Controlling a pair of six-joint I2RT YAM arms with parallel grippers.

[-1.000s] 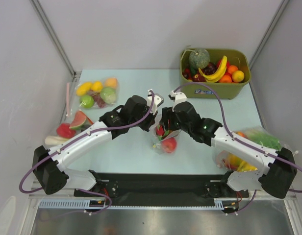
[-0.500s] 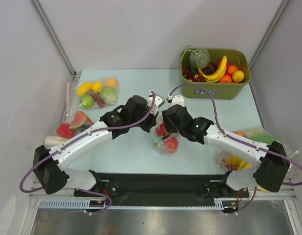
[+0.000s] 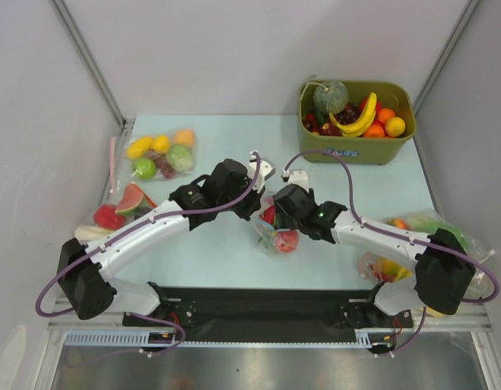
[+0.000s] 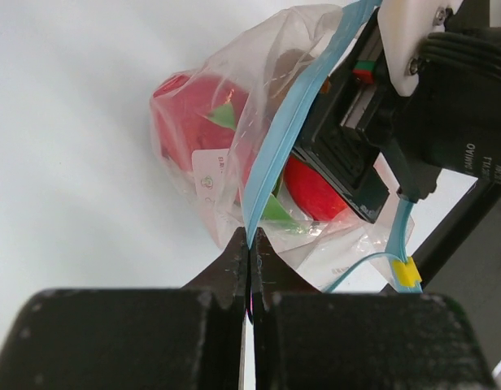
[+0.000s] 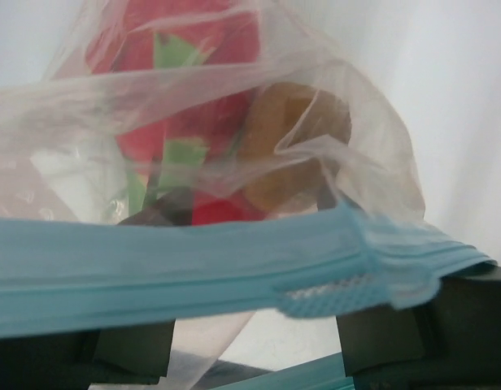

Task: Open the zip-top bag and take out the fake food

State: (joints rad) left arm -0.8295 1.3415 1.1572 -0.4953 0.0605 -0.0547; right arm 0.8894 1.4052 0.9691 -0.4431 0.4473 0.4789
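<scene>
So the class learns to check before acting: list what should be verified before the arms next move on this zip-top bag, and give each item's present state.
1. Left end effector shut on the zip strip: ok.
2. Mouth of the zip-top bag parted: ok, its two lips stand apart in the left wrist view.
3. Right end effector gripping the other lip: not ok, its jaws look apart.
4. Fake food out of the bag: not ok, red pieces are inside.
5. Bag resting on the table: cannot tell.
</scene>
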